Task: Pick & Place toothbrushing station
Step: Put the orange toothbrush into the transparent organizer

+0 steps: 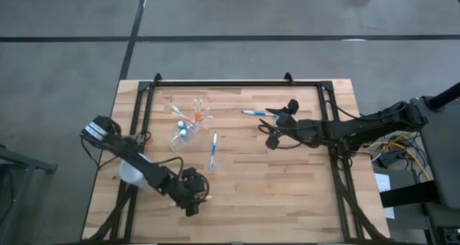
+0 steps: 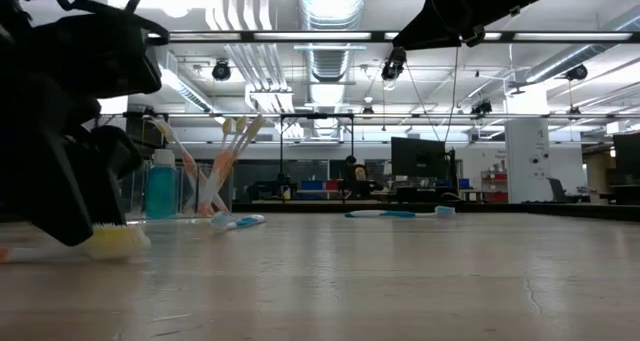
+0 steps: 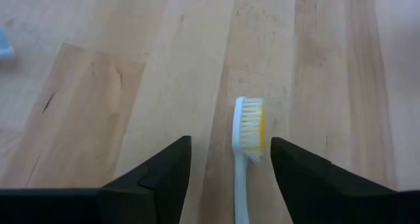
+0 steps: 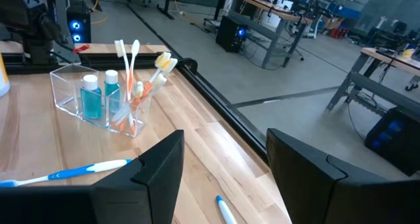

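A white toothbrush with white-yellow bristles (image 3: 249, 129) lies flat on the wooden table near its front edge; its head also shows in the low view (image 2: 115, 243). My left gripper (image 3: 230, 142) is low over it and open, one finger on either side of the brush's neck, not touching. A clear holder (image 1: 182, 132) with small blue tubes (image 4: 92, 99) and several white-orange toothbrushes (image 4: 134, 86) stands at the far left. Two white-blue toothbrushes (image 1: 213, 151) (image 1: 255, 113) lie on the table. My right gripper (image 1: 269, 128) is open and empty, raised above the table right of centre.
A frosted whitish cup (image 1: 130, 173) stands at the table's left, under my left arm. A black frame rail (image 1: 237, 83) runs along the far edge and down both sides. Bare wood lies in the middle and at the near right.
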